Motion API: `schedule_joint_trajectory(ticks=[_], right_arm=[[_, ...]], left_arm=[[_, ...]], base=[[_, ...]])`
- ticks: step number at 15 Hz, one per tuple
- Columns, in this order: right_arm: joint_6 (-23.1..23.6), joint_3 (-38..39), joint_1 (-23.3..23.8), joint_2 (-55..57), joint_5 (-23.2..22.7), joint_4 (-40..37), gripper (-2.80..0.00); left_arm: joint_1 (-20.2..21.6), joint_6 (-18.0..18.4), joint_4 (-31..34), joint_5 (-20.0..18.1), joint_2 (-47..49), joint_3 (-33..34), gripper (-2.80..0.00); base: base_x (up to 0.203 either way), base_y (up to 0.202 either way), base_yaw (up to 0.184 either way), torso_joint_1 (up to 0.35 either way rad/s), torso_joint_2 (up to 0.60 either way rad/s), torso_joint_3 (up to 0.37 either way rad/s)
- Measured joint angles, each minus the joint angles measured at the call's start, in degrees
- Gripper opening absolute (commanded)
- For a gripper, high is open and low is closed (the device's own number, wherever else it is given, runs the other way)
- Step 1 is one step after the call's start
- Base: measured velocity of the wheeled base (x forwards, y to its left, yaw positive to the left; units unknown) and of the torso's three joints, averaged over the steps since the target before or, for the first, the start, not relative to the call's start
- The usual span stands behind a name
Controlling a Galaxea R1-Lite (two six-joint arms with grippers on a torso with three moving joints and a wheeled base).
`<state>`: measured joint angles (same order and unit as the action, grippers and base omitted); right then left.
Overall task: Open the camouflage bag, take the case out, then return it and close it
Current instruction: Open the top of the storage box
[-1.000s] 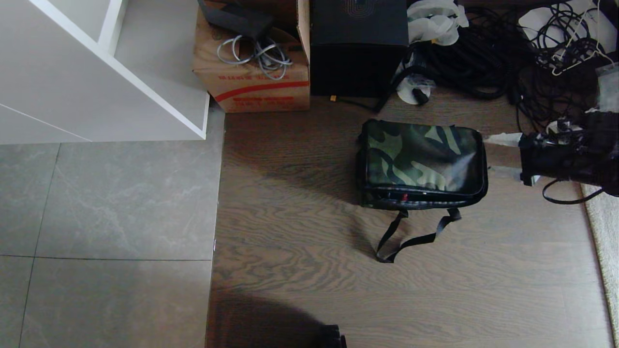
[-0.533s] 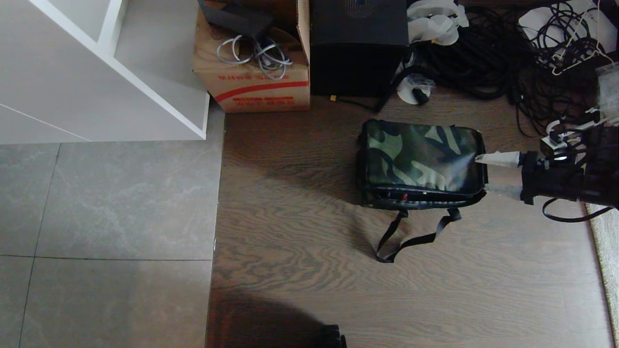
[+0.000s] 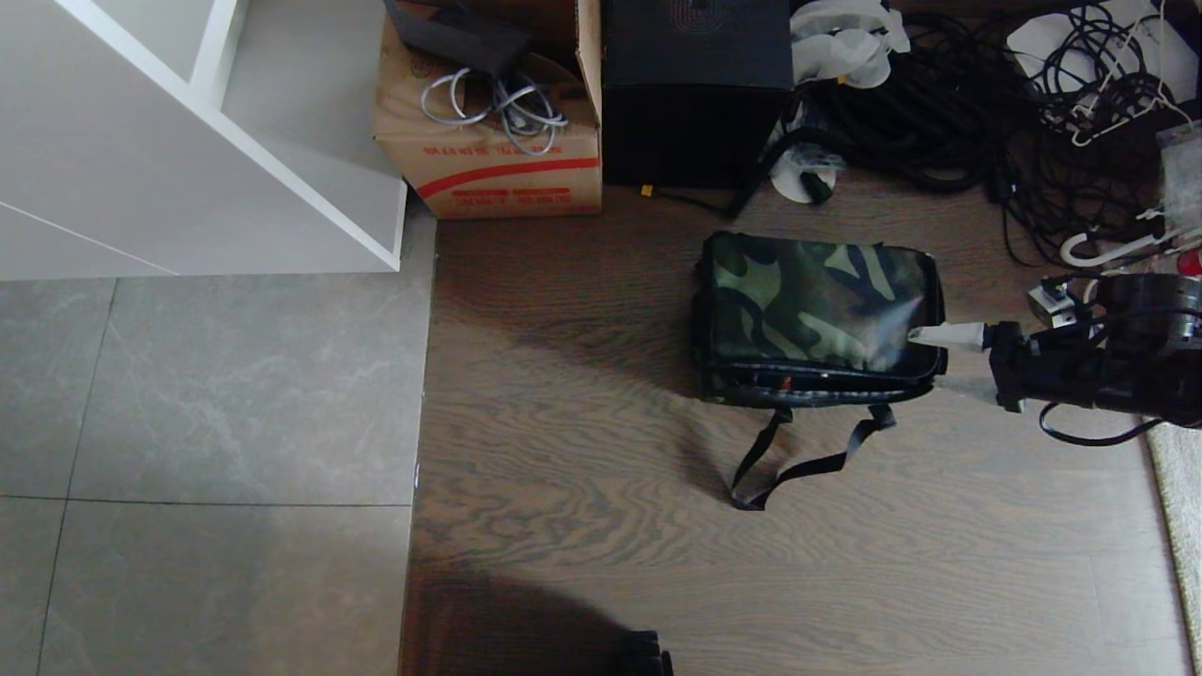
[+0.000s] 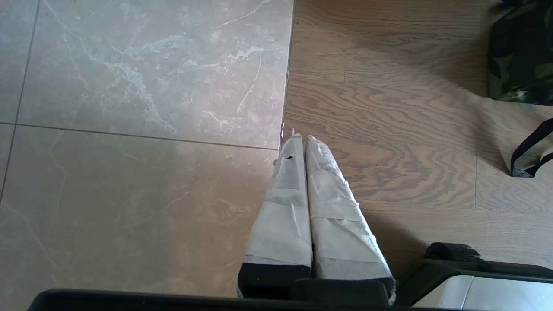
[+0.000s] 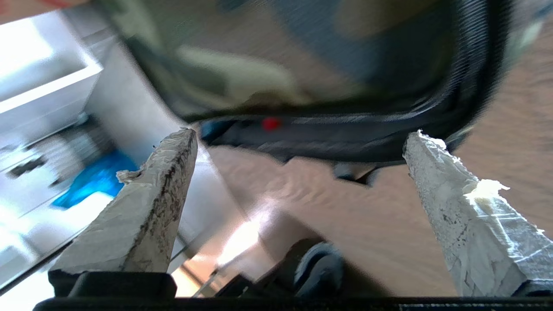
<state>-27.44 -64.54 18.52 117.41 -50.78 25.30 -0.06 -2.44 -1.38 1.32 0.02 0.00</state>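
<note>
The camouflage bag [image 3: 817,314] lies on the wood floor with its lid down, its black strap [image 3: 798,460] trailing toward me. A small red spot [image 3: 787,382] shows in the dark band under the lid's front edge. The case is in plain view. My right gripper [image 3: 932,361] is open at the bag's right front corner, one finger over the lid's edge and the other just off the corner, with nothing held. In the right wrist view the bag [image 5: 302,65] fills the space beyond the right gripper [image 5: 301,134]. My left gripper [image 4: 300,139] is shut and parked over the seam between tile and wood.
Behind the bag stand a brown cardboard box [image 3: 488,141] with a red stripe and a black cube box [image 3: 695,94]. A tangle of black cables [image 3: 986,113] fills the back right. A white shelf unit [image 3: 188,141] is at the left, a pale rug edge [image 3: 1178,488] at the right.
My right gripper has slid along the bag's right end toward its front corner, moved closer to the bag and rolled at the wrist. Bag and left arm have not moved.
</note>
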Motion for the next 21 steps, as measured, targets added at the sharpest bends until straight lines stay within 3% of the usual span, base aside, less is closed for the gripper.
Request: schedule_joint_trajectory(ticks=[8, 13, 17, 21], right_arm=[[5.42, -4.04, 0.68, 5.72, 3.9, 0.38, 0.0], [4.08, -6.81, 0.59, 7.72, 3.83, 0.35, 0.0], [-1.72, -9.06, 0.39, 7.4, 3.78, 1.01, 0.0], [-2.59, -9.39, -0.59, 6.93, 3.84, 1.44, 0.0]], left_arm=[[-0.03, 0.02, 0.0, -0.03, 0.0, 0.0, -2.8], [0.02, 0.03, 0.0, -0.06, 0.0, 0.0, -2.8], [0.02, 0.03, 0.0, -0.05, 0.0, 0.0, -2.8], [0.02, 0.03, 0.0, -0.05, 0.0, 0.0, -2.8]], base=[[0.0, 0.0, 0.0, 0.0, 0.0, 0.0], [0.0, 0.0, 0.0, 0.0, 0.0, 0.0], [0.0, 0.0, 0.0, 0.0, 0.0, 0.0], [0.0, 0.0, 0.0, 0.0, 0.0, 0.0]])
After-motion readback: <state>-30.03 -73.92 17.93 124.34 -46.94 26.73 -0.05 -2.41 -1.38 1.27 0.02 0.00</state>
